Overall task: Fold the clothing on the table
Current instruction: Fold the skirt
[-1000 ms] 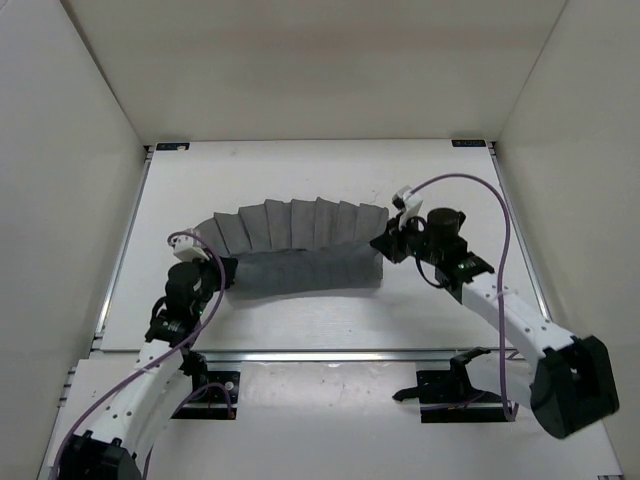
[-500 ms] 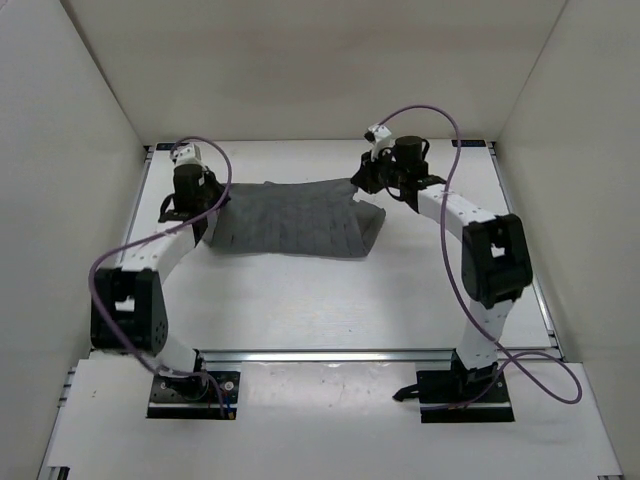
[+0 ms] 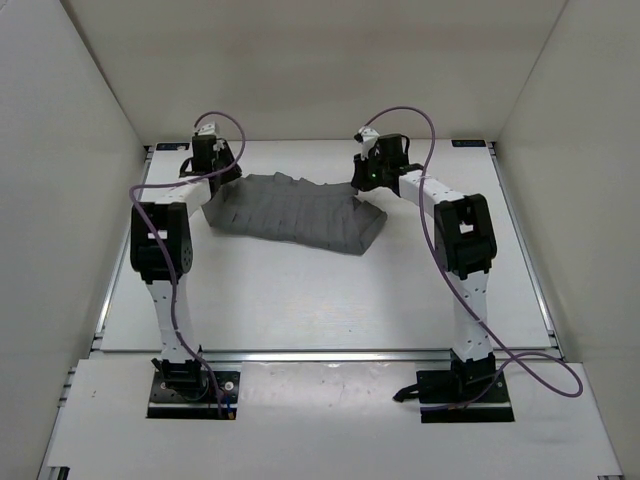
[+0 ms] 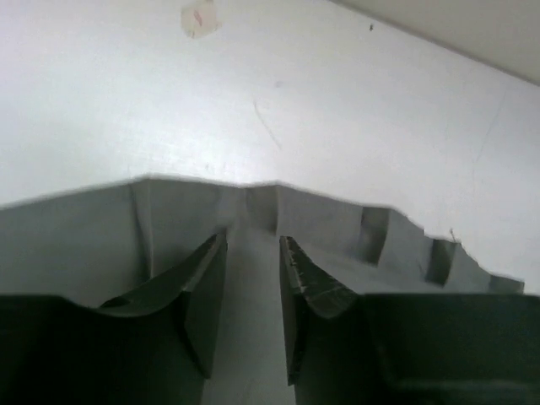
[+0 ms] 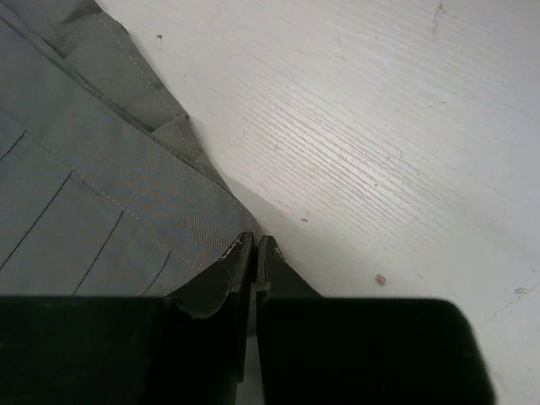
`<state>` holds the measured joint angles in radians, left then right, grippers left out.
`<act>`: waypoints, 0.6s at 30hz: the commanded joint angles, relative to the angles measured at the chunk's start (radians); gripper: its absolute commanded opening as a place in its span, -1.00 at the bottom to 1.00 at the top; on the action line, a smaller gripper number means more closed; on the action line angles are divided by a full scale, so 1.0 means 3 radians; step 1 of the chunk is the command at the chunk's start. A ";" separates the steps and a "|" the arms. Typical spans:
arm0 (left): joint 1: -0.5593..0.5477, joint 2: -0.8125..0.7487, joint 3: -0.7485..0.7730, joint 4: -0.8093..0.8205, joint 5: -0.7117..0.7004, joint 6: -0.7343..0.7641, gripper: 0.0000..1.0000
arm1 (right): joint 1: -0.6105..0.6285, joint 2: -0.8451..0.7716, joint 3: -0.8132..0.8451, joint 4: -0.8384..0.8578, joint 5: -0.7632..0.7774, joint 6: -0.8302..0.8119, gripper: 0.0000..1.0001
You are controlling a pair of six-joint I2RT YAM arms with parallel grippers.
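Top view: the clothing (image 3: 290, 210), a dark grey garment with pleat-like creases, lies on the far half of the white counter (image 3: 320, 300), spread mostly flat, its long side running left to right. Its right end is bunched into a thicker rounded fold, and its near edge slopes down toward that end. Both arms reach out from their bases at the near edge to the far part of the counter, one at each upper corner of the garment, with a purple cable (image 3: 425, 125) looping above each wrist. Left wrist view: the left tool (image 4: 253, 245) has its fingers (image 4: 207, 287) spread, with a clear gap between them. The tips sit low over the grey cloth, whose uneven far edge shows just beyond them. Past that is bare white counter with a small pale spot (image 4: 200, 18). Nothing shows gripped between these fingers. Right wrist view: the right tool (image 5: 256, 243) has its fingers pressed together, tips right at the garment's edge where cloth meets counter. Whether a thin layer of cloth is caught between them cannot be told. Stitched seams and a folded hem show left of the tips, scuffed white counter to the right
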<state>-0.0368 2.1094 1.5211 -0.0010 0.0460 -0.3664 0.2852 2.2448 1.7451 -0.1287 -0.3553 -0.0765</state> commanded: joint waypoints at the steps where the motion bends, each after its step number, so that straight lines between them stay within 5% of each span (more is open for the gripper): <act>1: -0.0015 0.0208 0.0608 -0.0353 0.0102 0.0152 -0.04 | -0.0005 0.0028 0.0089 0.0035 0.0136 -0.0057 -0.99; 3: -0.0005 0.0347 0.0763 -0.0401 0.0133 0.0168 0.85 | -0.0025 0.0049 0.0135 0.0015 0.0151 -0.0021 -0.88; 4: 0.0000 0.0352 0.0774 -0.0411 0.0169 0.0133 0.98 | -0.0060 0.0059 0.0206 -0.0046 0.0126 0.0009 -0.72; 6: 0.0036 0.0271 0.0672 -0.0335 0.0189 0.0097 0.97 | -0.0081 0.0014 0.0252 -0.0082 0.0136 0.0025 -0.63; 8: 0.0056 0.0011 0.0362 -0.0278 0.0164 0.0025 0.97 | -0.0076 -0.0144 0.0232 -0.0118 0.0258 0.0015 -0.26; 12: 0.0107 -0.0414 -0.0023 -0.0483 0.0306 0.0086 0.96 | -0.0030 -0.0640 0.0013 -0.0220 0.0626 0.0157 0.05; 15: 0.0123 -0.0919 -0.0620 -0.0442 0.0384 0.0147 0.94 | -0.0071 -0.1003 -0.0288 -0.0496 0.0576 0.0647 0.00; 18: 0.0077 -0.1303 -0.1035 -0.0462 0.0221 0.0102 0.74 | -0.0091 -0.1523 -0.1034 -0.0181 0.0469 0.1132 -0.09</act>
<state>-0.0067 1.8706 1.2881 -0.1413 0.1204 -0.3416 0.2665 1.9404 1.5551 -0.2279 -0.2146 0.0864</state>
